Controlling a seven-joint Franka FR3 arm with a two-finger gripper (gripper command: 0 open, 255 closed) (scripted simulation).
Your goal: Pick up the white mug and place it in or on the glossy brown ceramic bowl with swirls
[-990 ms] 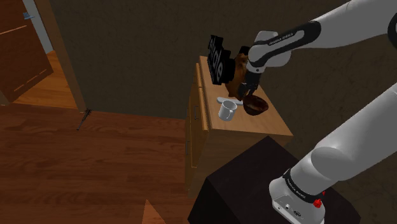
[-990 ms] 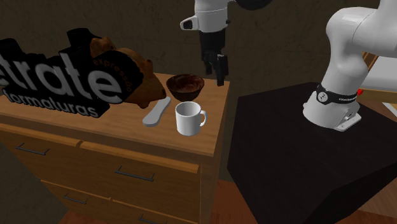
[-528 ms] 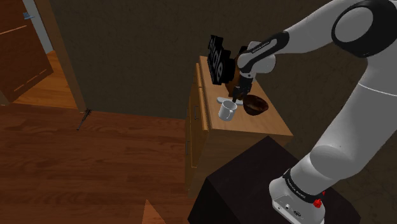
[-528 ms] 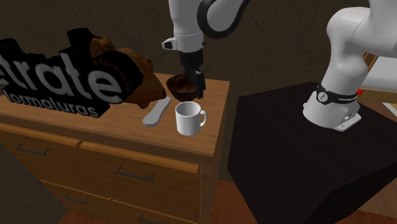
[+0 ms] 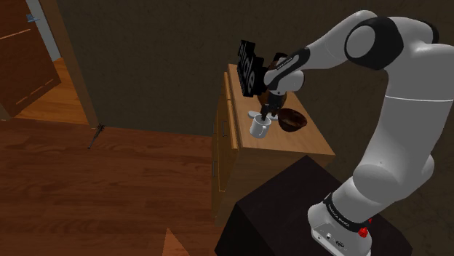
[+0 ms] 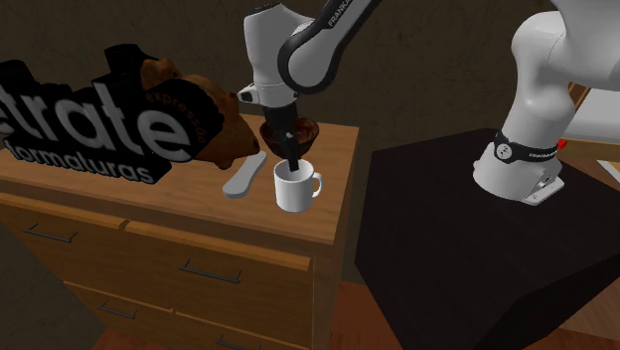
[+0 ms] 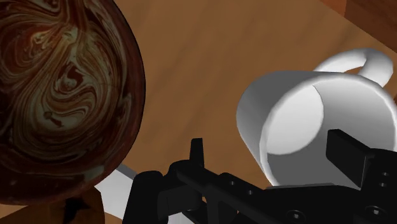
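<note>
Progress stands at the grasp, by my reading, with none of the carrying done. The white mug (image 6: 294, 187) stands upright on top of the wooden chest of drawers (image 6: 189, 211), its handle turned to the second exterior view's right. The glossy brown bowl with pale swirls (image 7: 57, 95) sits just beside the mug with nothing in it. What is left is to close on the mug, lift it clear, carry it the short way across and set it in or on the bowl. The jaws are released, with the two black fingers (image 7: 196, 156) standing apart and nothing clasped between them. They hang low over the mug, right at its mouth. In the wrist view the side of the rim that faces the bowl lies between the fingers: one finger stands outside the mug, toward the bowl, and the other is over the mug itself. Whether that second finger reaches into the opening or passes down the outer wall I cannot tell. In the second exterior view a fingertip appears to dip at the mug's mouth. No finger plainly touches the mug yet.
</note>
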